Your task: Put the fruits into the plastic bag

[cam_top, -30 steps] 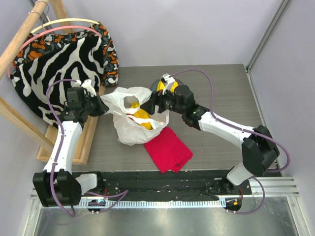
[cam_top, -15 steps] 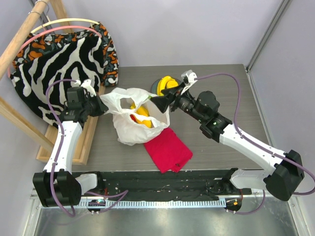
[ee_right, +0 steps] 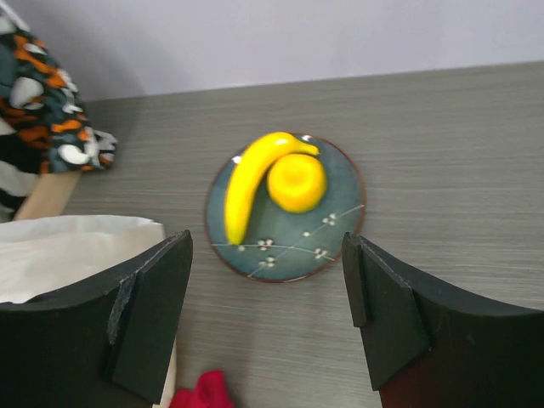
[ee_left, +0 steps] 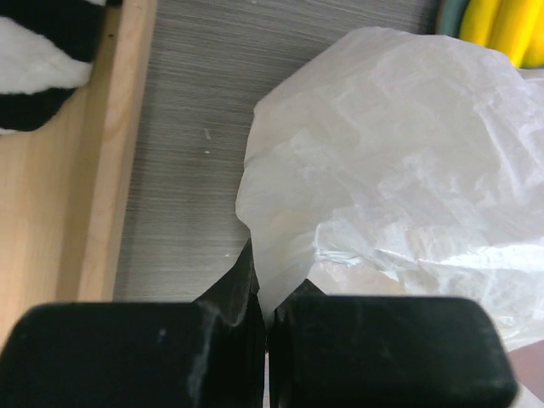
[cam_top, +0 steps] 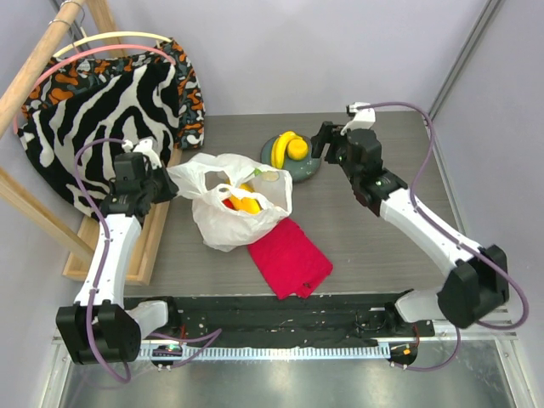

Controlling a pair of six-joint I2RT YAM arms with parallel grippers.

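Observation:
The white plastic bag lies open at the table's middle left, with yellow, orange and red fruits inside. My left gripper is shut on the bag's left edge; in the left wrist view the film is pinched between the fingers of that gripper. A yellow banana and a small orange lie on the dark plate. My right gripper hangs open and empty just right of the plate. In its wrist view the banana and the orange lie ahead of the right gripper.
A red folded cloth lies in front of the bag. The zebra-striped fabric hangs on a wooden frame along the left. The table's back and right edges meet grey walls.
My right gripper has drawn back from the bag's mouth, up and to the right, and now hangs beside the plate. The left gripper still pinches the bag's edge.

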